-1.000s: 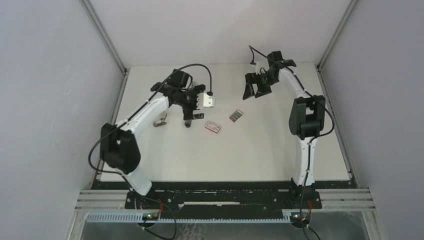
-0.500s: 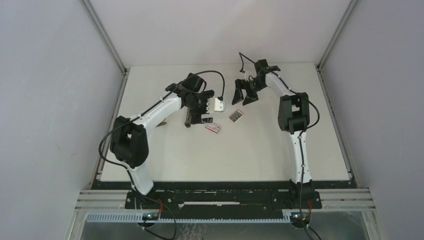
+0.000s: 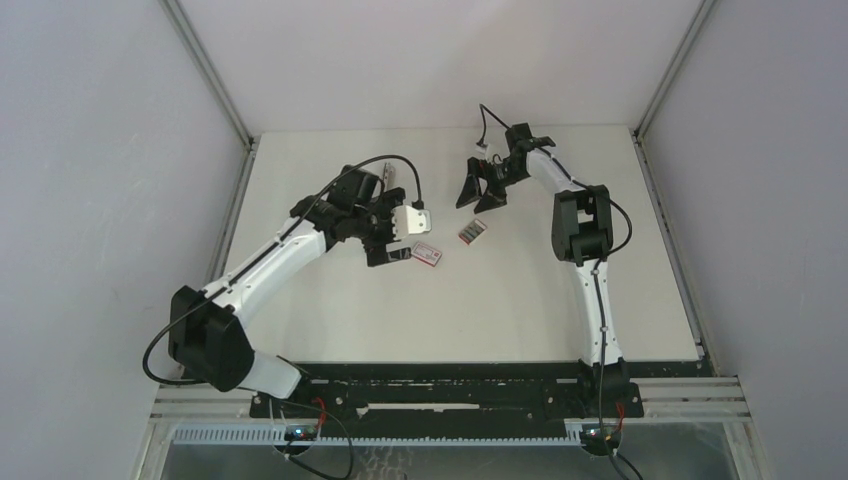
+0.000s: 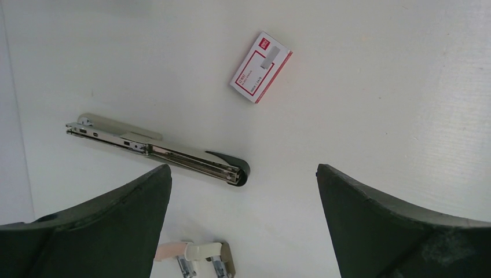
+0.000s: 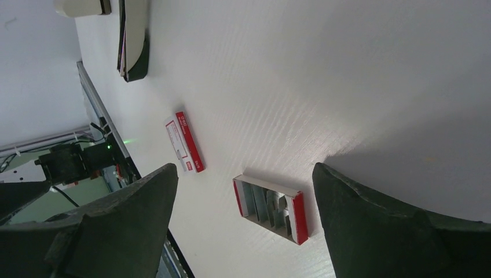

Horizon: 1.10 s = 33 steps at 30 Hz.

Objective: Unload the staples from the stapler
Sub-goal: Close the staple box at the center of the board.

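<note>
Jaws spread wide and empty, my left gripper [image 4: 242, 171] hangs above the table [image 4: 376, 116]. The stapler [image 4: 156, 149] lies flat beneath it, its dark end roughly between the fingertips and its silvery end running off to one side. A red-and-white box [image 4: 260, 66] sits beyond the stapler, and a pink-and-grey clawed piece [image 4: 197, 258] lies near the wrist. My right gripper [image 5: 244, 171] is likewise open and holds nothing. It hovers over an open box [image 5: 269, 207] of strips, well apart from the stapler.

I judge the stapler stiff, only partly metal and fairly light, with smooth sides that could slip under the pads. It also sits very low on the table, leaving little to catch. I would close across its narrow width near the middle, where both arms overlap, not on the thin bare rail. Whether any staples remain in the rail I cannot tell. If they do, I expect the strips to be tiny, brittle and easily scattered.
</note>
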Motion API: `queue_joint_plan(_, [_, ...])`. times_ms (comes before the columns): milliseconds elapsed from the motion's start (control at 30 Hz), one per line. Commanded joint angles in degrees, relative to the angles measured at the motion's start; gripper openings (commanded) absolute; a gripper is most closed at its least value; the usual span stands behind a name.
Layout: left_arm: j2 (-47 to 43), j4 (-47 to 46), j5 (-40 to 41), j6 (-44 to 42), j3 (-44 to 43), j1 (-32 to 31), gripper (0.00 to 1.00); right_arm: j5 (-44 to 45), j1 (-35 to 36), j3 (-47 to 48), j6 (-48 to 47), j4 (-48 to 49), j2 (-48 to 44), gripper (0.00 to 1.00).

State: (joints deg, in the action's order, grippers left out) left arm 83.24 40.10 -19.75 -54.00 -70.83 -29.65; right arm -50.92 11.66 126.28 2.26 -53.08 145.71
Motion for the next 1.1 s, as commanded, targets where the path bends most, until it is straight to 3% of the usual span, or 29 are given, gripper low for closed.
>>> queue_joint_plan(0, [-3.4, -2.8, -2.2, 3.2, 3.1, -0.1, 1.0, -2.5, 0.4, -1.6, -3.5, -1.7, -0.7, 0.86])
queue_joint_plan(367, [-2.9, -3.6, -3.6, 6.1, 3.8, -0.1, 1.0, -2.0, 0.4, -15.2, -10.9, -2.7, -10.3, 0.82])
queue_joint_plan(667, [-1.4, -4.6, -3.1, 7.6, 2.9, 0.0, 1.0, 7.6, 2.5, -21.6, -19.6, -3.2, -18.1, 0.8])
queue_joint_plan(1067, [7.9, -20.2, -2.8, 39.6, -2.8, 1.5, 1.0, 20.9, 3.8, -32.8, -31.0, 11.9, -32.3, 0.86])
